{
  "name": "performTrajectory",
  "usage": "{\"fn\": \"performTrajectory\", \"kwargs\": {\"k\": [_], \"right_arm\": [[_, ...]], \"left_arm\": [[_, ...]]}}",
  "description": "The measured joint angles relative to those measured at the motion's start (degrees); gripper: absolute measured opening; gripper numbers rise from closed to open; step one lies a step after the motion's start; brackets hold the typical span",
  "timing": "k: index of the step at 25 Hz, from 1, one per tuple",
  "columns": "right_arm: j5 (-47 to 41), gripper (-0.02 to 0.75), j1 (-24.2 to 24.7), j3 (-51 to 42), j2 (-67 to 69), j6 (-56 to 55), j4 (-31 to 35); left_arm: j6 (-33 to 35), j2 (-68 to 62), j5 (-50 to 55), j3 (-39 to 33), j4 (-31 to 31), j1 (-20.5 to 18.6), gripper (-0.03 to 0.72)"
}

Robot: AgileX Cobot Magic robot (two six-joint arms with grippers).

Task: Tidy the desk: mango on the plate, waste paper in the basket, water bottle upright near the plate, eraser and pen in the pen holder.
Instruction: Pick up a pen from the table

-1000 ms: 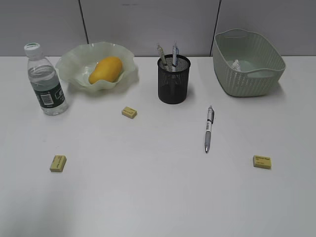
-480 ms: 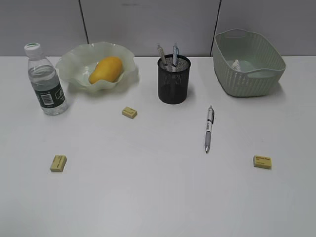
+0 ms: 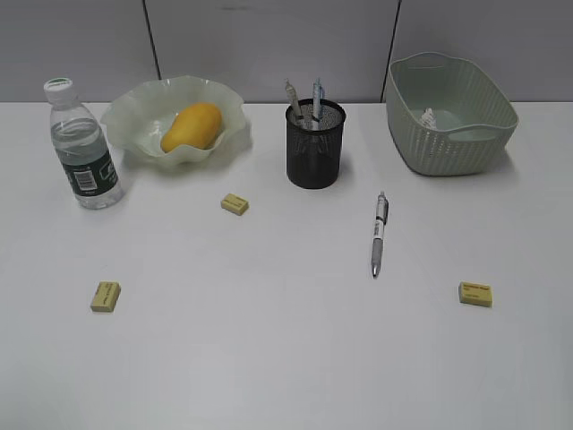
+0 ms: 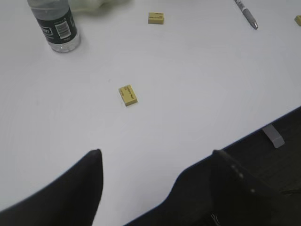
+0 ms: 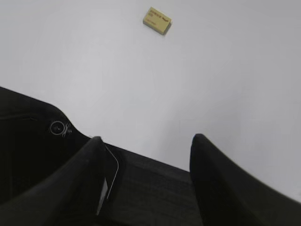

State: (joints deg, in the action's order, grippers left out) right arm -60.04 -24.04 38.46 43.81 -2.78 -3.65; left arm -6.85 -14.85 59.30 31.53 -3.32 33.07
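Observation:
The mango [image 3: 192,125] lies in the ruffled plate [image 3: 134,112]. The water bottle [image 3: 81,145] stands upright left of the plate; it also shows in the left wrist view [image 4: 55,23]. The black pen holder [image 3: 314,143] holds two pens. A loose pen [image 3: 379,233] lies right of the middle. Three yellow erasers lie on the desk [image 3: 269,349]: left [image 3: 106,296], centre [image 3: 235,204], right [image 3: 475,293]. The waste paper [image 3: 428,117] is in the basket [image 3: 450,134]. My left gripper [image 4: 155,153] is open over the desk's front edge, near the left eraser [image 4: 128,95]. My right gripper [image 5: 146,137] is open near the right eraser [image 5: 157,20].
The desk's front edge runs under both grippers, with dark floor below it [image 5: 150,188]. A grey panelled wall [image 3: 269,45] stands behind the desk. Neither arm shows in the exterior view.

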Motion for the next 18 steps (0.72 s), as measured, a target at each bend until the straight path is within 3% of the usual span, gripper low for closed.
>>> {"fn": "performTrajectory", "kwargs": {"k": [13,18], "right_arm": [[1.38,0.459,0.14,17.64,41.43,-0.04,0.63],[1.9,0.459,2.79,26.06,51.88,-0.04,2.53]], "left_arm": [[0.0,0.0,0.06,0.0,0.0,0.0,0.53],[0.0,0.0,0.06,0.0,0.0,0.0,0.53]]}}
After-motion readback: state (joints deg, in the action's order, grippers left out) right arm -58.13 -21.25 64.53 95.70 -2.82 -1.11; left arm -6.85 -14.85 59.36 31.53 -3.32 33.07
